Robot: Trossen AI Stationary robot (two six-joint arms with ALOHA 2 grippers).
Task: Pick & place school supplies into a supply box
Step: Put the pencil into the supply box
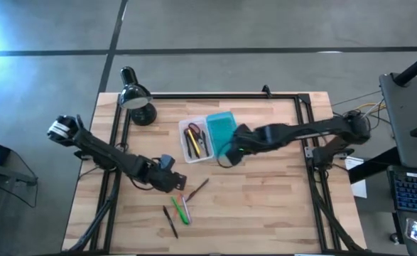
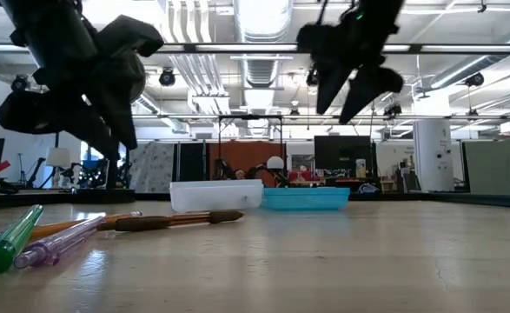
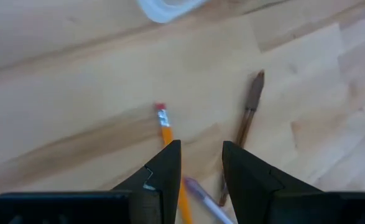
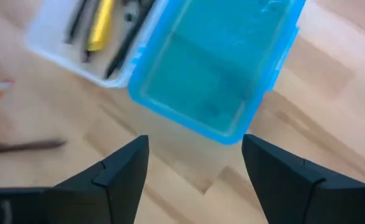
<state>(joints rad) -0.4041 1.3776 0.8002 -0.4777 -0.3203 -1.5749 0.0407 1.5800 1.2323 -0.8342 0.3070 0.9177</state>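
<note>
The supply box lies open at the table's far middle: its clear tray [image 1: 195, 141] holds a yellow item and several dark pens, and its turquoise lid [image 1: 221, 129] lies flat to the right. On the table in front lie a brown pencil [image 3: 250, 111], an orange pencil [image 3: 164, 127], a pinkish stick [image 3: 202, 194], a green marker [image 1: 179, 211] and a dark pencil [image 1: 170, 222]. My left gripper [image 3: 201, 163] hovers open over the orange pencil and the pinkish stick. My right gripper [image 4: 194, 158] hangs wide open and empty above the lid's near edge [image 4: 188, 124].
A black desk lamp [image 1: 137, 99] stands at the far left corner. A dark metal frame [image 1: 307, 121] runs along the table's edges. Bare wood lies to the right of the box and toward the near right.
</note>
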